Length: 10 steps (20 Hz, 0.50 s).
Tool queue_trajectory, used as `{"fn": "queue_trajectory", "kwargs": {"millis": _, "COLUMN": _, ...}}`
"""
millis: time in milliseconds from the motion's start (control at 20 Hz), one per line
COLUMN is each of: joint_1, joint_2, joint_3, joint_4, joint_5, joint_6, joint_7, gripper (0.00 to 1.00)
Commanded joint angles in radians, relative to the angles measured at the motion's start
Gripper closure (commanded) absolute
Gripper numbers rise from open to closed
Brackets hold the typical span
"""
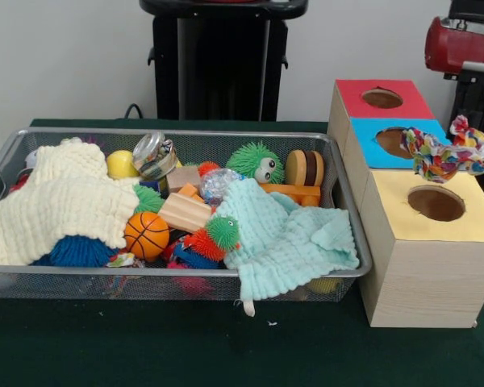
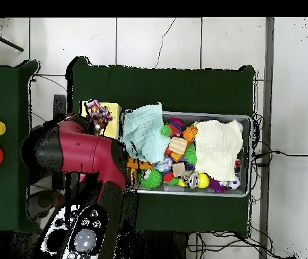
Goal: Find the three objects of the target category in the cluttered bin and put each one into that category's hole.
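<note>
Across the front view, you have the wire bin (image 1: 351, 242) packed: cream cloth (image 1: 60, 201) at its left end, mint cloth (image 1: 286, 234) draped over its front rim. A rope toy (image 1: 448, 153) hangs from your gripper above the boxes, not in a hole. Overhead, your red arm (image 2: 82, 152) covers the boxes; gripper state: closed on the rope toy. Cloths likely hide targets
</note>
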Motion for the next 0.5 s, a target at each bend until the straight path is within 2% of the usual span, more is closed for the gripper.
{"fn": "queue_trajectory", "kwargs": {"millis": 50, "joint_1": -0.028, "joint_2": 0.052, "joint_3": 0.079, "joint_4": 0.107, "joint_5": 0.044, "joint_6": -0.038, "joint_7": 0.269, "gripper": 1.0}}
{"fn": "queue_trajectory", "kwargs": {"millis": 200, "joint_1": -0.025, "joint_2": 0.059, "joint_3": 0.081, "joint_4": 0.106, "joint_5": 0.054, "joint_6": -0.045, "joint_7": 0.274, "gripper": 1.0}}
{"fn": "queue_trajectory", "kwargs": {"millis": 500, "joint_1": -0.037, "joint_2": 0.07, "joint_3": 0.11, "joint_4": 0.148, "joint_5": 0.06, "joint_6": -0.123, "joint_7": 0.264, "gripper": 1.0}}
